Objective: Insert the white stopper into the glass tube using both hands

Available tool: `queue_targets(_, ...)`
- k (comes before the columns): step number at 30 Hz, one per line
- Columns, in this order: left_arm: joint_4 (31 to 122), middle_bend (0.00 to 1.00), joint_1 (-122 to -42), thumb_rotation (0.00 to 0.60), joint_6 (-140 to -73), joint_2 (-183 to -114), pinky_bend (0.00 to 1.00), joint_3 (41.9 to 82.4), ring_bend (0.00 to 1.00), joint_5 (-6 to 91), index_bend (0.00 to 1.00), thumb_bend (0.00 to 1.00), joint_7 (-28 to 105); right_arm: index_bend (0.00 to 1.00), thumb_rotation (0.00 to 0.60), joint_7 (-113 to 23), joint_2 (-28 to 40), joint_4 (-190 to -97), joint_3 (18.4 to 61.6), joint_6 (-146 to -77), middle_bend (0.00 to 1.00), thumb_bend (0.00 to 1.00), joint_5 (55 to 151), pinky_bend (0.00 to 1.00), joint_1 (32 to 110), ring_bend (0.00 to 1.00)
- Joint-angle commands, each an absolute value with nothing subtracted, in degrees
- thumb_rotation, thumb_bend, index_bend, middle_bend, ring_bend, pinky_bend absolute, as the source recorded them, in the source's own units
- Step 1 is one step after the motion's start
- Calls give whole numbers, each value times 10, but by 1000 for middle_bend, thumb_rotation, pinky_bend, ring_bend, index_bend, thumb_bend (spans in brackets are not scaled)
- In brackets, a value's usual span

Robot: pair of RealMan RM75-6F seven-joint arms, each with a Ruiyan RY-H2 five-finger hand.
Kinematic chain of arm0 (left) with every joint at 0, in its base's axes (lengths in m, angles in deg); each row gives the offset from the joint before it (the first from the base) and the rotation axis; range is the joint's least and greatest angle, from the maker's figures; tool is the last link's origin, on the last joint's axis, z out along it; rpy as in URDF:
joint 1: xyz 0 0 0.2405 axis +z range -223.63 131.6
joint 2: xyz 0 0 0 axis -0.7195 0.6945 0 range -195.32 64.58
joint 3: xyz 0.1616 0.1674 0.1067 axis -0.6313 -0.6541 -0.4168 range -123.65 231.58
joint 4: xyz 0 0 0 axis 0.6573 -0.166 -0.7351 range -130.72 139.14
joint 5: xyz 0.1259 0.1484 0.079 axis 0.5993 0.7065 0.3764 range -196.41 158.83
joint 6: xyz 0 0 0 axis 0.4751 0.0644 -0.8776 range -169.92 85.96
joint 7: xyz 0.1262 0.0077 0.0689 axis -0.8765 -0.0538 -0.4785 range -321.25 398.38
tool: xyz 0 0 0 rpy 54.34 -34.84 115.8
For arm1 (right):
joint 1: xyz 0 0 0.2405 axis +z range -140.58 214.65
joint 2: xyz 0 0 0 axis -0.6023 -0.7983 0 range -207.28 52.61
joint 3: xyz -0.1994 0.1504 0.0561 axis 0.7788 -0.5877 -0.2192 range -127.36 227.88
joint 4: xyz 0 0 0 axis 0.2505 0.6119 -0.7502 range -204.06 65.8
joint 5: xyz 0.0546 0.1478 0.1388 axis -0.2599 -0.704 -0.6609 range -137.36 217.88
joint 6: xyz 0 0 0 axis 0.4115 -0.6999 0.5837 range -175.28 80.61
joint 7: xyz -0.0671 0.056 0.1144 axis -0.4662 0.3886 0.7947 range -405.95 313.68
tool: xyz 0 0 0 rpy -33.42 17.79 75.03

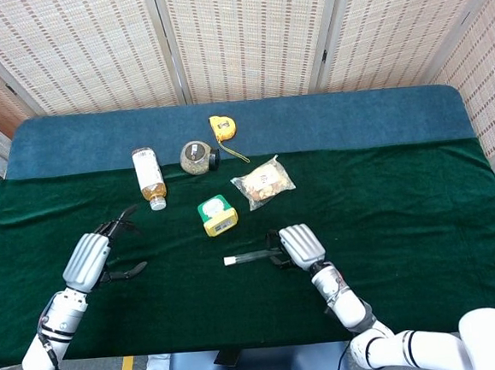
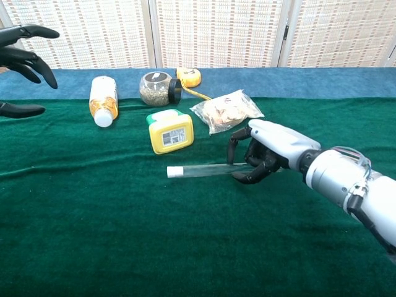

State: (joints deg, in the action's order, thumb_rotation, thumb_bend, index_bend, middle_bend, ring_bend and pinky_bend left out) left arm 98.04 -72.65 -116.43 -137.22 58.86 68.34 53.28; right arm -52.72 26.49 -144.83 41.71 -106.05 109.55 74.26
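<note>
**Stopper sits in the tube; right hand holds it low over the cloth**

The glass tube (image 2: 213, 168) lies almost level, with its long axis running left to right across the green cloth (image 2: 124, 235). The white stopper (image 2: 174, 171) is at the tube's left end and looks already pushed into the mouth, so I judge the insertion itself is done or nearly done.

The right hand (image 2: 263, 154) holds the tube at its right end, with the fingers curled around the glass. The stoppered end points away from this hand, toward the robot's left side. From the chest view the tube seems very close to the cloth, but I cannot tell for sure if it touches the cloth or hangs just above it.

The left hand (image 1: 89, 259) is well apart from the tube, far on the left side of the table. Its fingers are spread and it holds nothing. So the right hand is clearly the nearer one, and the only one in contact with the tube.

If the next move is to put the tube down, the right hand only needs to lower it and let the fingers go. A round tube may roll on the cloth once it is free.

The yellow box (image 2: 170, 131) lies just behind the stopper end, near but not touching.
</note>
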Motion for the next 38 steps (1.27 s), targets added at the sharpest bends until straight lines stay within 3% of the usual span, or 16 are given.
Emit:
queue_targets(1, 979, 425, -725, 600, -1163, -1372, 287, 588, 272, 683, 48, 260, 533, 383, 600, -531, 262, -1448, 420, -1057, 980, 640, 1097, 1000, 741, 1000)
queue_targets(5, 975, 422, -723, 600, -1159, -1373, 280, 590, 269, 675, 53, 260, 533, 265, 600, -542, 255, -1455, 420, -1054, 965, 562, 1091, 1000, 737, 1000)
queue_targets(9, 981, 399, -721, 600, -1146, -1361, 274, 589, 248, 661, 53, 260, 526, 217, 600, -560, 243, -1478, 418, -1073, 960, 496, 1088, 1000, 725, 1000)
queue_targets(15, 983, 381, -705, 600, -1153, -1335, 254, 596, 231, 629, 119, 261, 490, 177, 600, -574, 142, -1588, 409, -1132, 904, 495, 1119, 1000, 694, 1000)
queue_targets(18, 971, 377, -690, 600, -1165, -1327, 262, 601, 238, 595, 147, 268, 429, 217, 600, -587, 69, -1658, 407, -1165, 795, 496, 1128, 977, 670, 947)
queue_targets(21, 961, 375, -673, 600, -1182, -1326, 253, 608, 245, 561, 164, 273, 389, 248, 600, -607, 5, -1704, 413, -1204, 622, 494, 1148, 823, 643, 808)
queue_targets(26, 938, 375, -641, 600, -1204, -1324, 200, 607, 245, 545, 195, 275, 422, 231, 600, -580, -73, -1734, 444, -1248, 292, 494, 1180, 396, 589, 446)
queue_targets(29, 927, 375, -623, 600, -1216, -1326, 177, 596, 244, 552, 201, 274, 424, 178, 600, -544, -101, -1726, 461, -1268, 183, 494, 1196, 250, 562, 321)
queue_targets(33, 924, 375, -592, 600, -1245, -1329, 146, 580, 239, 564, 204, 275, 421, 135, 600, -515, -113, -1699, 479, -1327, 138, 493, 1219, 145, 511, 249)
queue_targets(38, 930, 375, -562, 600, -1289, -1338, 142, 569, 238, 584, 206, 274, 394, 133, 600, -495, -122, -1689, 491, -1367, 139, 493, 1222, 119, 468, 229)
